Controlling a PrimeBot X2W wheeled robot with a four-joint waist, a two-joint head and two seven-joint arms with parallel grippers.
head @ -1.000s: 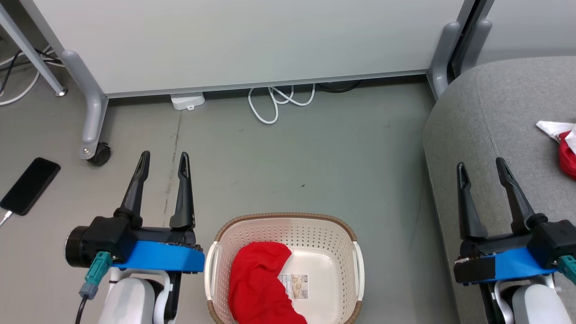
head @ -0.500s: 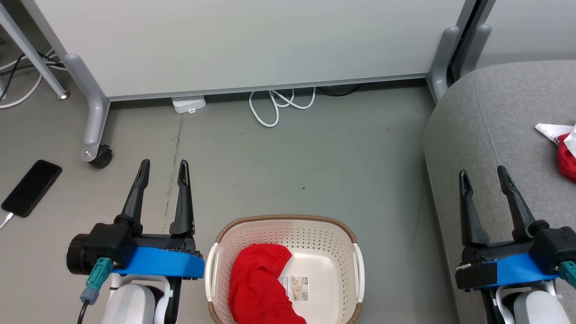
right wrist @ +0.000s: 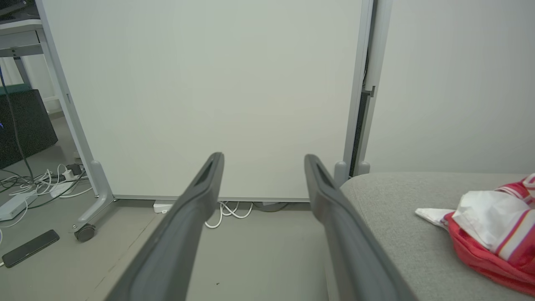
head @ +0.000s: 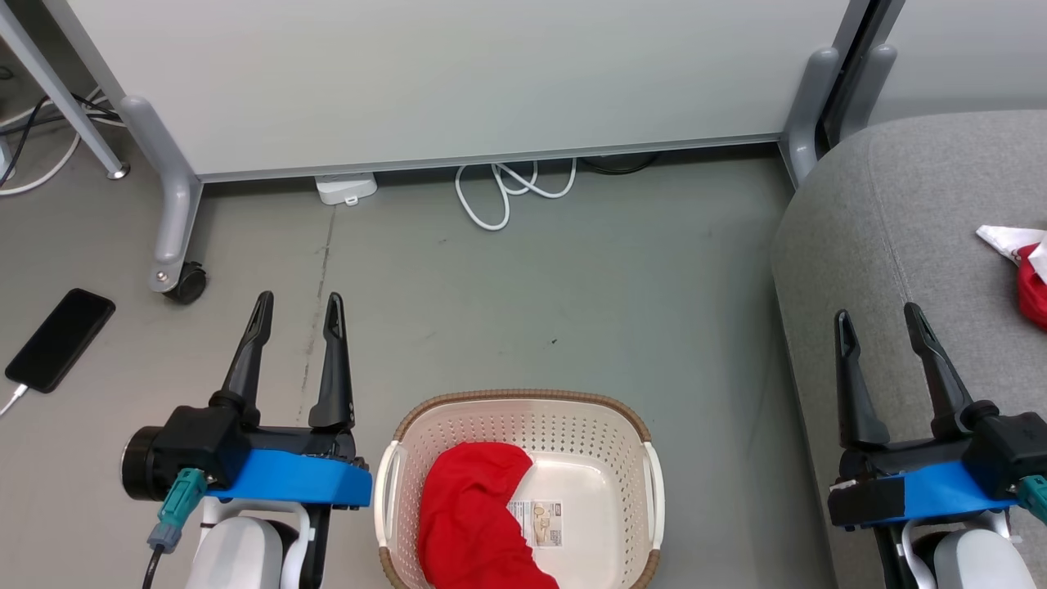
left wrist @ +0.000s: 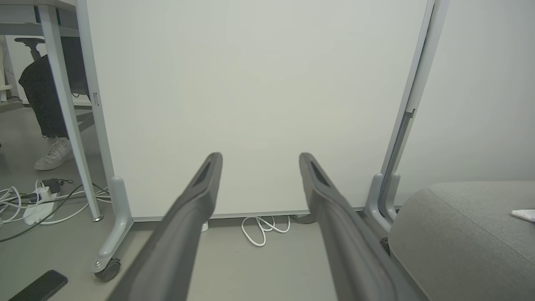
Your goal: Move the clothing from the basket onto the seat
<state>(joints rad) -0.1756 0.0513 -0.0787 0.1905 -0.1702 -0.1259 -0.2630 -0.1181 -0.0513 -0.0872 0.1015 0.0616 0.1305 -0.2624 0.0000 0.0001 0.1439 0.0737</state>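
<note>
A red garment (head: 470,519) lies crumpled in the left half of the cream basket (head: 630,425), which stands on the floor at the bottom centre; a label sticker shows on the basket's bare bottom. Another red and white garment (right wrist: 497,232) rests on the grey seat (head: 883,213) at the right. My left gripper (head: 298,304) stands open over the floor, left of the basket, holding nothing. My right gripper (head: 877,317) is open above the seat near its left edge, also holding nothing. The seat (left wrist: 459,234) also shows in the left wrist view.
A white partition on castor legs (head: 176,278) stands behind the basket. White cables (head: 507,184) and a power adapter (head: 346,186) lie at its foot. A black phone (head: 61,337) on a cable lies on the floor at far left. A person's shoe (left wrist: 52,154) shows beyond the partition.
The head view shifted slightly, so the whole scene sits a little lower. Both grippers dropped slightly in the picture and stayed open. The clothing and basket did not move.
</note>
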